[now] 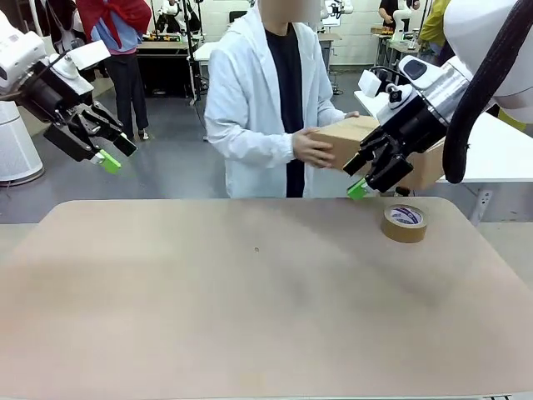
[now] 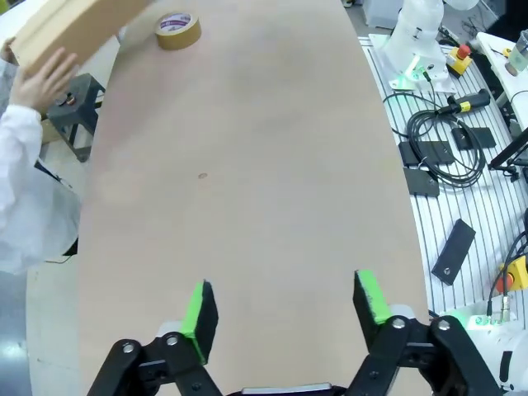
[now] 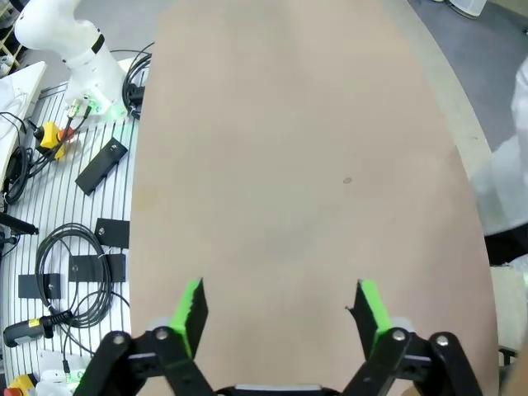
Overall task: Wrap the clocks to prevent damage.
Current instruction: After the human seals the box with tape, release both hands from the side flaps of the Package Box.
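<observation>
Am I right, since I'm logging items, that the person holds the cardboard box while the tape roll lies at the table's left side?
Not quite: the tape roll lies at the table's right side, as the front view shows. The person does hold the cardboard box.

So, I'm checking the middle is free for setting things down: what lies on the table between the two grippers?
Bare tabletop in the front view. The tape roll sits beyond the right gripper, not between it and the left gripper.
</observation>
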{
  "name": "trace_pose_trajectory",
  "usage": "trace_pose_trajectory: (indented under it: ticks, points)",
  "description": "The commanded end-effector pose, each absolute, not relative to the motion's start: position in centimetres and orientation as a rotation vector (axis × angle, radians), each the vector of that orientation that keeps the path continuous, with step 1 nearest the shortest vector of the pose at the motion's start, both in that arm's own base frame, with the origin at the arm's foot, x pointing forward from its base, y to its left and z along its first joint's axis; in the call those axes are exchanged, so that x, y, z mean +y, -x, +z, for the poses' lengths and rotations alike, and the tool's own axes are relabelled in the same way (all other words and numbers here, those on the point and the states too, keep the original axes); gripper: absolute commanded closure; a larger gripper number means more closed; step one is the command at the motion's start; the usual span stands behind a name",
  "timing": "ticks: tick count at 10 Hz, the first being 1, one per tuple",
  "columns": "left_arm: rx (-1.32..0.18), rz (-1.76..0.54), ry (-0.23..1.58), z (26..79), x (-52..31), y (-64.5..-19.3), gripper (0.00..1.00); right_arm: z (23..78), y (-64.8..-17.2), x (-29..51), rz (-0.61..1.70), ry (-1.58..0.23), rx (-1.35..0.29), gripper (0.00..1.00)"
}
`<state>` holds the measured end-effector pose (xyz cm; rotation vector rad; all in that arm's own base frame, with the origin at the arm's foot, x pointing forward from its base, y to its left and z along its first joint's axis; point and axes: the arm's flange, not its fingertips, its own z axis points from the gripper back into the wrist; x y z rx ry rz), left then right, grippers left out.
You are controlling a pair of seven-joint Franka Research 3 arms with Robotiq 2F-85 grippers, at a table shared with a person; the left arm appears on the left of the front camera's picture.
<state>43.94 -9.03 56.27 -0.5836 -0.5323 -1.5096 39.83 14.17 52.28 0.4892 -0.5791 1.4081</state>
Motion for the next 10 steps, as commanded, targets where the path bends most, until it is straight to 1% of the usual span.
trace_pose_trajectory:
  ticks: [1, 5, 6, 7, 10]
  points:
    - [-0.554, -1.507, 0.591, 56.41, -9.26, -43.88, 0.0, 52.34, -39.24, 14.51, 1.424, -0.459, -0.576, 0.0]
    - [-0.544, -1.509, 0.59, 56.48, -9.35, -43.61, 0.0, 52.44, -39.22, 14.75, 1.447, -0.474, -0.562, 0.0]
    - [-0.542, -1.512, 0.622, 56.61, -9.59, -43.4, 0.0, 52.52, -39.46, 14.78, 1.399, -0.433, -0.569, 0.0]
    - [-0.532, -1.512, 0.585, 56.3, -9.13, -43.91, 0.0, 52.51, -39.46, 14.71, 1.435, -0.479, -0.573, 0.0]
    - [-0.532, -1.512, 0.585, 56.3, -9.13, -43.91, 0.0, 52.51, -39.46, 14.71, 1.435, -0.479, -0.573, 0.0]
